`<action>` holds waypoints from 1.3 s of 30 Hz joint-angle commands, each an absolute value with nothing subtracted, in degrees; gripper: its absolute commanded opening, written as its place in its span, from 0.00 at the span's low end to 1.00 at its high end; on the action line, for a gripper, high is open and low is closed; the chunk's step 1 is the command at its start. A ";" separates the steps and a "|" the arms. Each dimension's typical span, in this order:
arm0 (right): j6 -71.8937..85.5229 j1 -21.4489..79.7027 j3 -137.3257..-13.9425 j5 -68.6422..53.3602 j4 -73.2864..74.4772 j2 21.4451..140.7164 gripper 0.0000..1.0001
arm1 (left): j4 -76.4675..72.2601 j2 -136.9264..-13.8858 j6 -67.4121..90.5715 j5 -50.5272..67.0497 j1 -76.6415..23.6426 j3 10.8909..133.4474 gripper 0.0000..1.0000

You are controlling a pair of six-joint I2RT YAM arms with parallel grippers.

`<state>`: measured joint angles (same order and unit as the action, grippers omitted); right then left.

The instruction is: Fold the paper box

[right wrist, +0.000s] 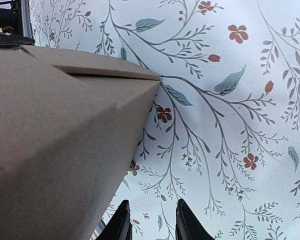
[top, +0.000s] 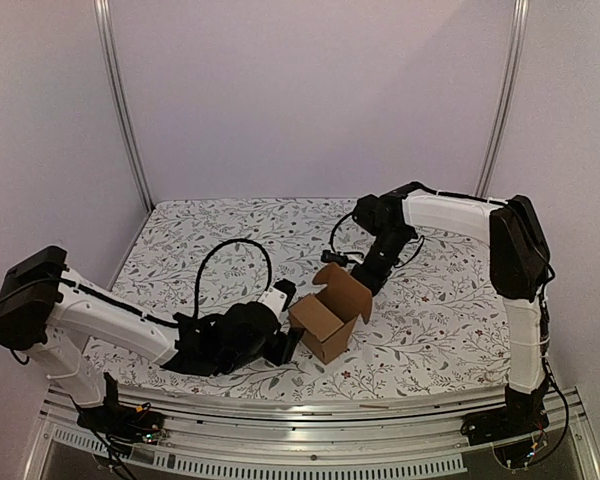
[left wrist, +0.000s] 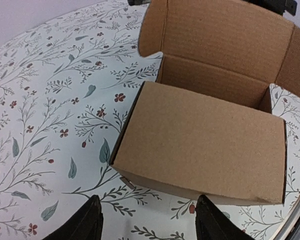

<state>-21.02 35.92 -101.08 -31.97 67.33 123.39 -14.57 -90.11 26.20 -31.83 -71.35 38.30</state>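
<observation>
Quick update from our folding rig. The paper box (top: pixel 325 320) sits on the bench (top: pixel 440 320), roughly mid-way across and toward the near side, right between the two arms. The bench has a white floral cloth (left wrist: pixel 50 100) on it, and the box stands straight on that. The body is already squared up into a carton. The lid (left wrist: pixel 225 35) stands open, rising from the back wall with its two little side flaps curling forward. We can see into the open top from the left wrist view, but only a sliver of the far inner wall, so we can't say much about the inside.

The left claw (top: pixel 288 345) is low on the near-left side of the box with its fingers (left wrist: pixel 92 220) spread wide. Nothing is between them, and the front wall of the box sits just ahead of the tips, not touching as far as we can tell.

The right claw (top: pixel 365 275) is behind the box, close to the raised lid. Its jaws are only narrowly apart and there's nothing in the gap, just cloth showing through. In the right wrist view the cardboard fills the left side, just beside the claw's fingers (right wrist: pixel 121 222). We can't tell whether it actually touches them.
</observation>
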 commanded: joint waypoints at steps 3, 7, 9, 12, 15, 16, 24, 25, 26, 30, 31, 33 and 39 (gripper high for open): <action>-21.34 39.70 -100.25 -33.02 70.10 121.88 0.29 | -12.00 -95.73 21.53 -26.87 -67.66 46.91 0.64; -22.09 39.46 -99.23 -31.53 70.67 122.82 0.29 | -10.31 -98.01 19.64 -24.83 -66.62 50.95 0.64; -22.23 38.46 -97.82 -31.47 70.26 122.49 0.30 | -10.10 -98.97 18.91 -23.63 -66.16 52.41 0.64; -21.18 35.79 -95.58 -31.52 69.13 122.26 0.30 | -9.20 -100.66 18.18 -22.23 -65.56 54.97 0.64; -21.13 32.81 -92.71 -31.62 68.12 122.17 0.30 | -9.29 -103.21 17.31 -20.00 -64.86 57.82 0.65; -21.30 31.81 -91.61 -31.87 67.70 121.89 0.30 | -9.06 -104.50 17.05 -19.02 -64.64 59.26 0.65; -19.40 20.24 -84.95 -24.11 64.29 118.80 0.32 | -5.37 -118.93 13.92 -11.84 -64.13 78.68 0.65; -18.56 18.63 -84.38 -22.46 63.95 118.56 0.32 | -4.26 -121.05 13.85 -10.89 -64.04 81.85 0.65; -18.09 16.89 -83.78 -21.15 63.75 118.15 0.33 | -3.47 -122.92 13.68 -9.96 -63.99 84.46 0.65; -19.95 11.62 -80.85 -22.43 63.71 115.15 0.34 | -1.87 -128.24 13.85 -7.93 -63.98 92.42 0.65; -21.02 11.33 -79.99 -21.73 63.72 113.66 0.34 | -1.78 -129.10 13.95 -7.56 -63.92 93.65 0.65; -21.92 11.15 -78.82 -18.45 63.72 112.07 0.36 | -1.05 -131.12 14.33 -6.52 -63.62 96.33 0.65; -21.44 4.98 -78.68 -7.14 62.23 112.93 0.43 | -1.00 -136.57 15.76 -3.75 -62.64 103.96 0.65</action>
